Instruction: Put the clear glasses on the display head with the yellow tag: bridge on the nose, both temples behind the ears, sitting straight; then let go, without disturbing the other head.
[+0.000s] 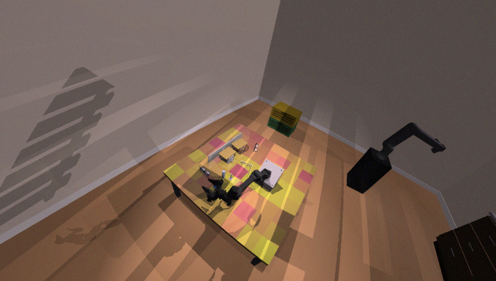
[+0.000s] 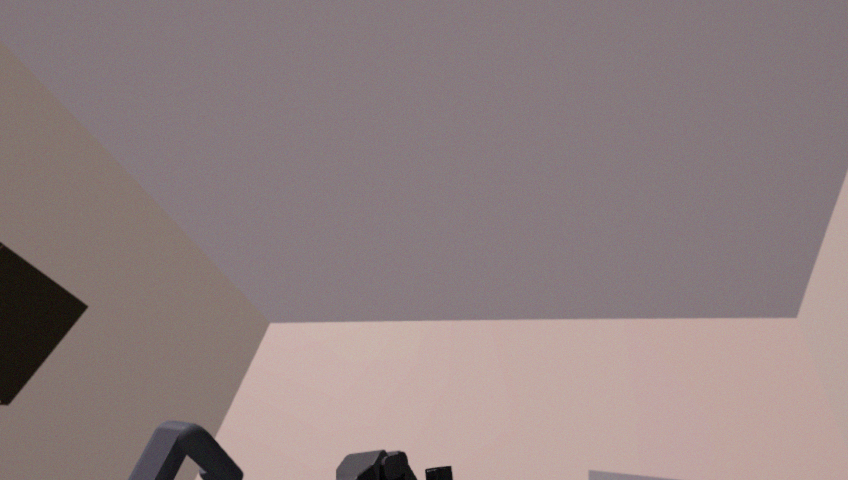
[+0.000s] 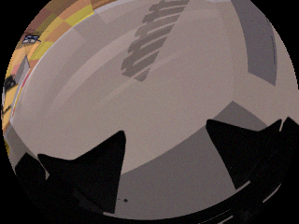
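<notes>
My gripper (image 1: 210,185) (image 3: 167,130) is open, with nothing between the fingers, raised over the table's near left edge. A thin pale outline (image 1: 249,164), which may be the clear glasses, lies mid-table, away from the fingers. Two tan-topped blocks (image 1: 227,153) (image 1: 240,143) stand side by side further back, with small grey and brown shapes at their fronts; these may be the display heads. A yellow tag cannot be made out. A dark-framed pair of glasses (image 1: 204,170) (image 3: 31,38) lies near the left edge.
A low grey panel (image 1: 224,147) stands behind the blocks. Two small pale cylinders (image 1: 223,172) (image 1: 230,177) stand near the gripper. A small pale card (image 1: 255,147) is right of the blocks. My arm's base is on the pale plate (image 1: 275,169).
</notes>
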Motion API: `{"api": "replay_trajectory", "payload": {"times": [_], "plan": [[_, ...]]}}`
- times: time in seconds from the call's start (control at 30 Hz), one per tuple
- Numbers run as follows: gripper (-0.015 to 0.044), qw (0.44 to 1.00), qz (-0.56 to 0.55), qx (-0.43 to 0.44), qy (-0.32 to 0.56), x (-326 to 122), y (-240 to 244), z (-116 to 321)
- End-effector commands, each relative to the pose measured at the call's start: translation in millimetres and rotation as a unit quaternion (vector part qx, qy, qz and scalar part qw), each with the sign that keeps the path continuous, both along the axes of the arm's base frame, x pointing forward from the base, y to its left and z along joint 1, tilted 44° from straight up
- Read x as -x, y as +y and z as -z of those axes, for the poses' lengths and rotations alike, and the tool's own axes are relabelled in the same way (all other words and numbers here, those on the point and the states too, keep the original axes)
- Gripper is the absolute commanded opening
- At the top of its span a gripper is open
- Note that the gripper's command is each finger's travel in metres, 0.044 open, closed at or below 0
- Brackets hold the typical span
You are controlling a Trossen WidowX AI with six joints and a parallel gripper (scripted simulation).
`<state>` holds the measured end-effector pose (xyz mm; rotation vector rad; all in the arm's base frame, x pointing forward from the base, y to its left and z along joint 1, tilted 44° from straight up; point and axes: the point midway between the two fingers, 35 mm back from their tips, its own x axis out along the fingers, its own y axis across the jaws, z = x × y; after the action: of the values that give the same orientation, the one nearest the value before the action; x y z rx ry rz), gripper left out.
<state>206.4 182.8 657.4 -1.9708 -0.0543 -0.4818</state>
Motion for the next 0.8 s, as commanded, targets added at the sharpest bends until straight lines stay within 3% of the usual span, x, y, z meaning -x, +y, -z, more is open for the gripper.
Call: {"api": "replay_trajectory", "payload": {"times": [0.0, 0.23, 0.33, 0.53, 0.77], "plan": [[0.0426, 1.000, 0.000, 0.000, 0.000, 0, 0, 0], [0.0440, 1.000, 0.000, 0.000, 0.000, 0, 0, 0], [0.0361, 0.999, 0.014, 0.034, 0.000, -5, 4, 2], [0.0204, 0.958, 0.108, 0.266, 0.013, -49, 29, 21], [0.0200, 0.812, 0.205, 0.545, 0.053, -121, 48, 66]]}}
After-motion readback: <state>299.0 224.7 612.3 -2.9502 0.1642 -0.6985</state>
